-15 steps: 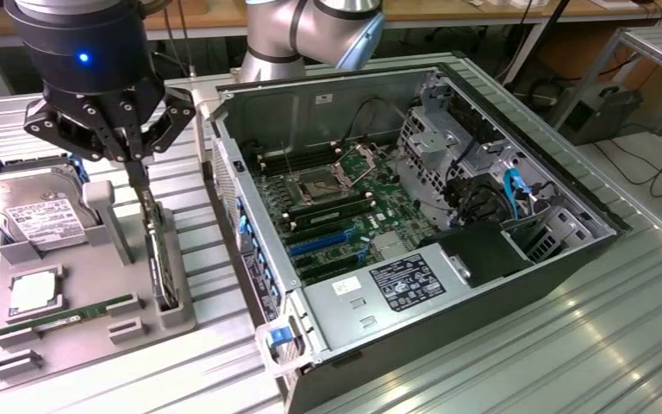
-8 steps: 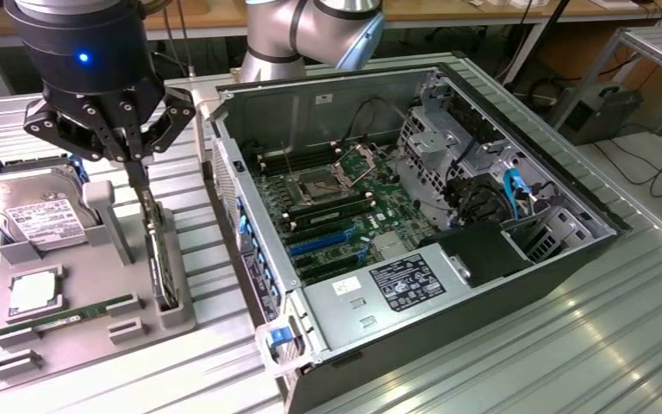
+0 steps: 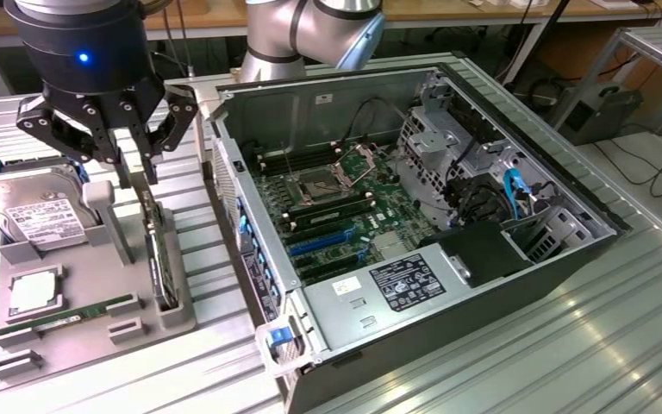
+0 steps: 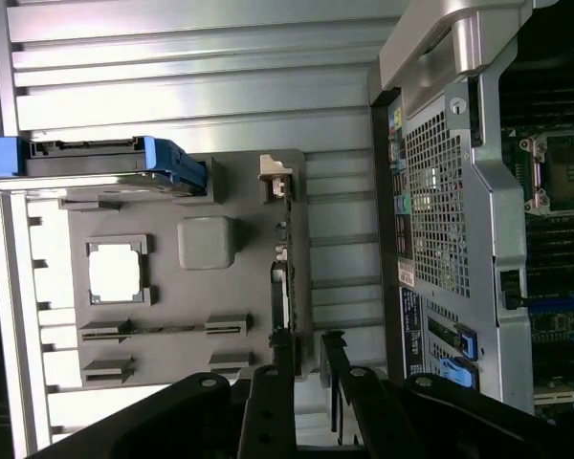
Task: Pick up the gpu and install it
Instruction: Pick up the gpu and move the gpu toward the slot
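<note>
In the exterior view, I am hovering my gripper [image 3: 135,177] over the grey tray [image 3: 90,345], with my jaws standing slightly apart and pinching nothing. The gpu [image 3: 162,254] is standing on its long edge in a tray slot just below my fingertips. The hard drive [image 3: 41,217] is sitting to one side of my jaws and the open computer case [image 3: 423,216] to the other.

In the wrist view, my gripper [image 4: 306,349] is showing a gap between its fingertips [image 4: 281,349]. The gpu [image 4: 281,277] is running as a thin edge just beyond one of them.
</note>
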{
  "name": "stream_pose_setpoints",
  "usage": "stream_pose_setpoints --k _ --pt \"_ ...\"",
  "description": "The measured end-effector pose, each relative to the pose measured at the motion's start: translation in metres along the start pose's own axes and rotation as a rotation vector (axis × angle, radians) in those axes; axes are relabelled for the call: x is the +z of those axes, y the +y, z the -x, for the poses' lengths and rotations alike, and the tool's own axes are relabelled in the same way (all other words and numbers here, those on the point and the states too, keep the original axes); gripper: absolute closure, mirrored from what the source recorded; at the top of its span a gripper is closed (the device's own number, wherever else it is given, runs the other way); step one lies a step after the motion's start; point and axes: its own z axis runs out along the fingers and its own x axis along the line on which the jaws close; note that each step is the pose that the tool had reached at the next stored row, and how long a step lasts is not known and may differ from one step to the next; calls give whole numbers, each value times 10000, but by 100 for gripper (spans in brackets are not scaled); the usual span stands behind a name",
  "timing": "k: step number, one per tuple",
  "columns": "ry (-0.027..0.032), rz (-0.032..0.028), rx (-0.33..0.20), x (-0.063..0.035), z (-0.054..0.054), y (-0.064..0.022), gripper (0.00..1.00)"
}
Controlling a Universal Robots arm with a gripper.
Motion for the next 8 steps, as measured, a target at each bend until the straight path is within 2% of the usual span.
stream_pose_setpoints --k 1,4,8 --pt "1 -1 0 0 0 0 70" --pt "1 1 0 10 0 0 70" --pt "-5 1 -1 99 -2 -4 70"
